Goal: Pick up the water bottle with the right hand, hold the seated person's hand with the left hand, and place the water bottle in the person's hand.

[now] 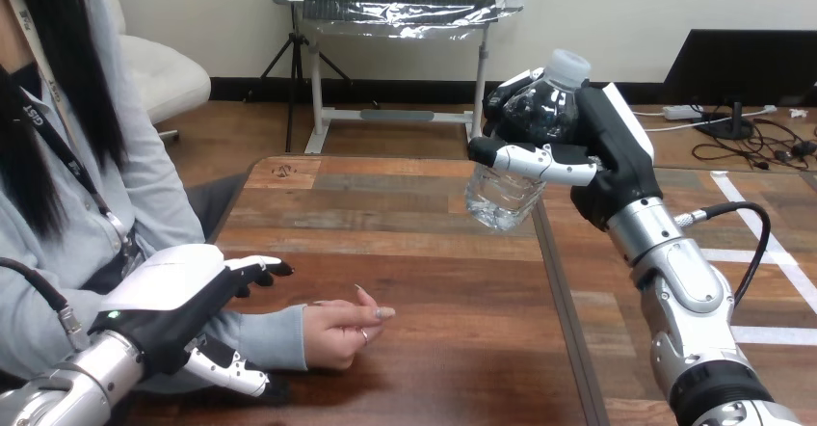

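A clear plastic water bottle [511, 171] with a white cap hangs tilted above the table's far middle. My right hand [588, 151] is shut on it, fingers round its upper half and thumb across its front. The person's hand [339, 334] rests on the table [434, 272] near the front left, loosely curled, fingers pointing right. My left hand [178, 301] sits at the lower left over the person's sleeved forearm, just behind the wrist. Its fingers are fairly straight and its thumb lies low beside the sleeve. I cannot tell whether it touches the forearm.
The person sits at the table's left side, with the forearm laid along the front edge. A dark seam [564, 301] runs front to back through the wooden top, under the bottle.
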Tool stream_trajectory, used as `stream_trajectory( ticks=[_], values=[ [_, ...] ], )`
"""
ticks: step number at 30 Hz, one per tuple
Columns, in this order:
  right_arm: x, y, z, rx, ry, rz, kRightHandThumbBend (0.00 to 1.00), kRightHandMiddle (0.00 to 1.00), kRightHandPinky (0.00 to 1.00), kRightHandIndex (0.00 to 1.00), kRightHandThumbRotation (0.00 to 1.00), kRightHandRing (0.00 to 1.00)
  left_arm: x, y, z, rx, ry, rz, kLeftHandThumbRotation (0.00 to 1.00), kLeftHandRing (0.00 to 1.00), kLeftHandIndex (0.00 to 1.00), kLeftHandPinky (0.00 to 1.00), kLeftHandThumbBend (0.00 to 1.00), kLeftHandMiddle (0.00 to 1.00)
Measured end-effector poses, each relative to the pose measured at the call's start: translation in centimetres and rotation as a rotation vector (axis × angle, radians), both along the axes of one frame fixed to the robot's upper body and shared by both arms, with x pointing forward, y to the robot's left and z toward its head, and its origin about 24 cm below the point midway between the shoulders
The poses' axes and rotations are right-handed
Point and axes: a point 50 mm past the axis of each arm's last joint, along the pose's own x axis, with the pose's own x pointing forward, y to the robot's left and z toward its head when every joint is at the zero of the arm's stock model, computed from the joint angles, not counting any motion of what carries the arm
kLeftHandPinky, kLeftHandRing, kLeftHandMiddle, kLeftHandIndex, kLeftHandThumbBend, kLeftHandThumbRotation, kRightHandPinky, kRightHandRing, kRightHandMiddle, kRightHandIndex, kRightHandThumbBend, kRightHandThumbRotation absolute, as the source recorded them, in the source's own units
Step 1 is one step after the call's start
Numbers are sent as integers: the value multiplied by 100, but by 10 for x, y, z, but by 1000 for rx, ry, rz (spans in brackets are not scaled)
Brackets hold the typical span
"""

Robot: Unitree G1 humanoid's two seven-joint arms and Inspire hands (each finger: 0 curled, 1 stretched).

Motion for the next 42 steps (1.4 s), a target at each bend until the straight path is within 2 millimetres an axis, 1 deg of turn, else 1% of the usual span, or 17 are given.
stream_trajectory(
  ticks=[6, 14, 20, 23, 24, 29, 32, 33, 42],
  values=[
    [0, -2, 2, 9, -10, 2, 78, 43, 29, 46, 0, 35, 0, 2, -3, 15, 10, 6, 33, 76, 85, 69, 100, 82],
    [-1, -5, 7, 11, -36, 1, 78, 44, 29, 46, 0, 35, -2, 5, -13, 43, 27, 19, 33, 75, 83, 67, 100, 80],
    [-2, -6, 9, 12, -52, -1, 78, 44, 29, 46, 0, 35, 0, 7, -17, 59, 26, 22, 30, 71, 79, 64, 100, 76],
    [-3, -6, 10, 12, -55, -1, 79, 44, 29, 46, 0, 35, 1, 7, -18, 58, 24, 25, 28, 68, 75, 62, 100, 72],
    [-3, -6, 10, 12, -56, -1, 79, 43, 29, 46, 0, 35, 2, 8, -18, 57, 23, 25, 25, 65, 72, 60, 100, 69],
    [-4, -7, 10, 12, -60, -1, 79, 43, 29, 46, 0, 35, 5, 7, -19, 49, 21, 23, 20, 59, 65, 55, 100, 63],
    [-5, -7, 10, 13, -61, 1, 79, 43, 29, 46, 0, 35, 7, 6, -19, 43, 20, 18, 16, 55, 60, 50, 100, 59],
    [-5, -7, 10, 12, -61, 2, 79, 43, 29, 46, 0, 35, 8, 6, -18, 42, 20, 16, 13, 51, 56, 46, 100, 56],
    [-8, -8, 10, 9, -65, 5, 78, 43, 29, 46, 0, 35, 13, 1, -17, 15, 6, -11, 3, 40, 43, 34, 99, 45]
  ],
)
